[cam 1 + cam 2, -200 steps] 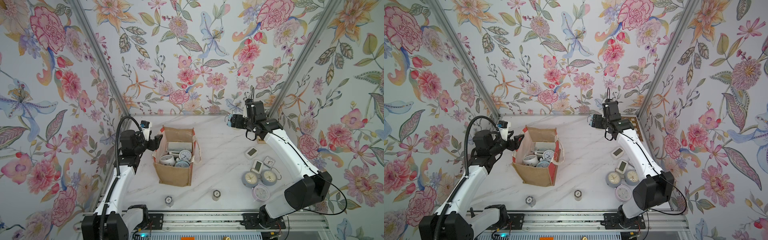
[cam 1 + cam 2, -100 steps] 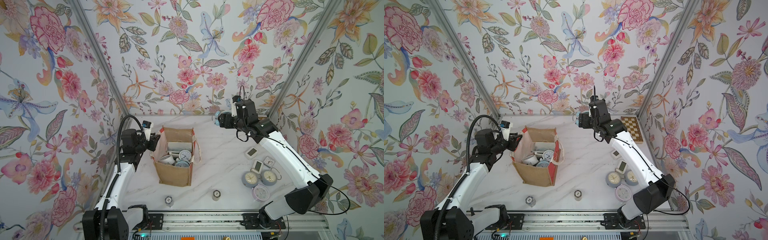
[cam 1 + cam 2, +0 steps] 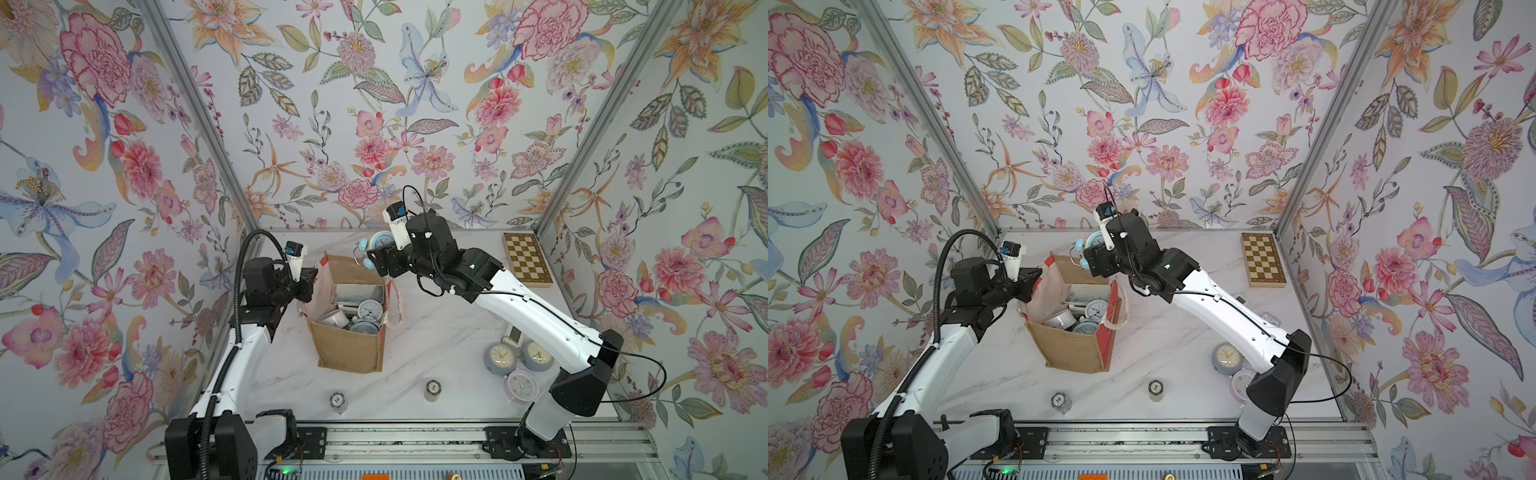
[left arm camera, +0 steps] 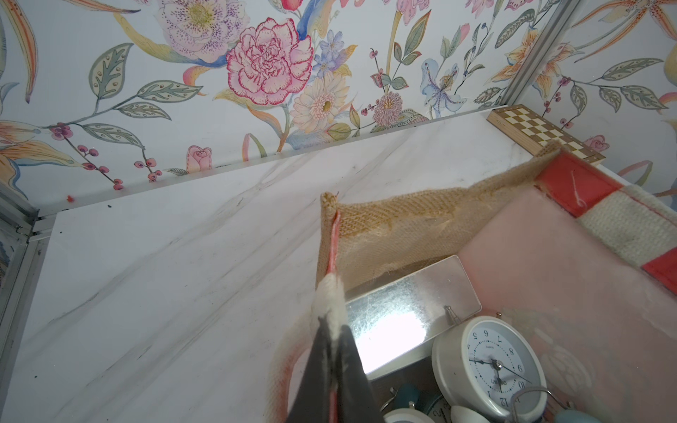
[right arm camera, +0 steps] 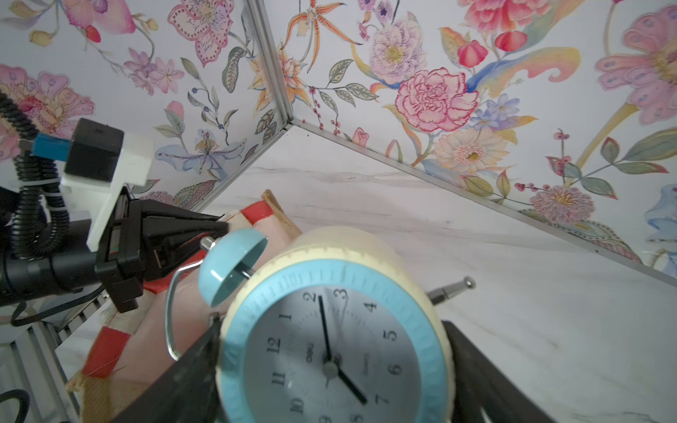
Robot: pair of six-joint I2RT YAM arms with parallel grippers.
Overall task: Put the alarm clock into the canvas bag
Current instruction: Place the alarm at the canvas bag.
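Observation:
The alarm clock (image 3: 376,243) (image 3: 1091,242) (image 5: 337,348) has a cream body, a light blue bezel and blue bells. My right gripper (image 3: 376,254) (image 5: 333,366) is shut on its sides and holds it in the air over the far rim of the canvas bag (image 3: 349,345) (image 3: 1071,349). The bag stands upright and open at centre left, with several clocks inside. My left gripper (image 3: 309,278) (image 3: 1034,276) (image 4: 329,326) is shut on the bag's left rim, where the whitish strap (image 4: 329,296) meets it.
A wooden chessboard box (image 3: 527,259) (image 4: 538,135) lies at the back right. Three round clocks (image 3: 500,357) sit at the front right beside my right arm. Two small cylinders (image 3: 337,401) (image 3: 433,388) stand near the front edge. Inside the bag are a shiny tin (image 4: 410,304) and a white clock (image 4: 491,366).
My right arm has carried the clock leftward from the back right to the bag's far rim. My left gripper has closed on the bag's left rim.

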